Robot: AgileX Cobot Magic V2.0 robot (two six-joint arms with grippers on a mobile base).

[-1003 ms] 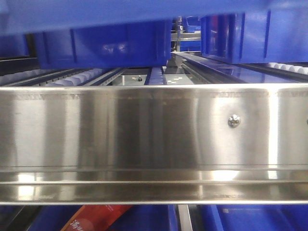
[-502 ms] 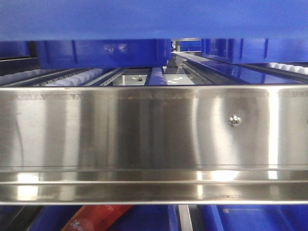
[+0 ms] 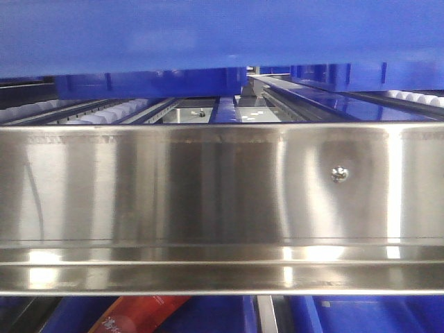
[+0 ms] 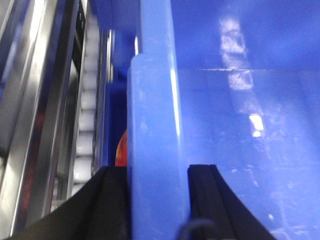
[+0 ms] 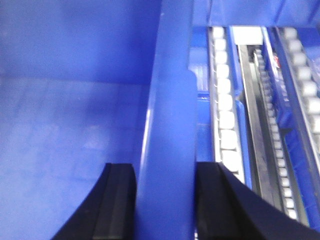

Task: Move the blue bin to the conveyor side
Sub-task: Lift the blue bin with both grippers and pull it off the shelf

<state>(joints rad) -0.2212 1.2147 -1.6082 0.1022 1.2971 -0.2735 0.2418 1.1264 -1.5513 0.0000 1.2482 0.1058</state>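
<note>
The blue bin (image 3: pixel 222 35) fills the top band of the front view, above the stainless-steel rail (image 3: pixel 208 194) that spans the middle. At the bottom centre of the left wrist view, the left gripper (image 4: pixel 157 200) is clamped on a bin wall, one black finger against each face. The right gripper (image 5: pixel 165 200) pinches another wall likewise, with white rollers (image 5: pixel 225 115) running up the right of that frame.

The blue bin (image 4: pixel 240 150) is glossy, smooth plastic, the steel rail (image 3: pixel 208 194) shiny brushed metal, the rollers (image 5: pixel 226 120) white plastic.
</note>
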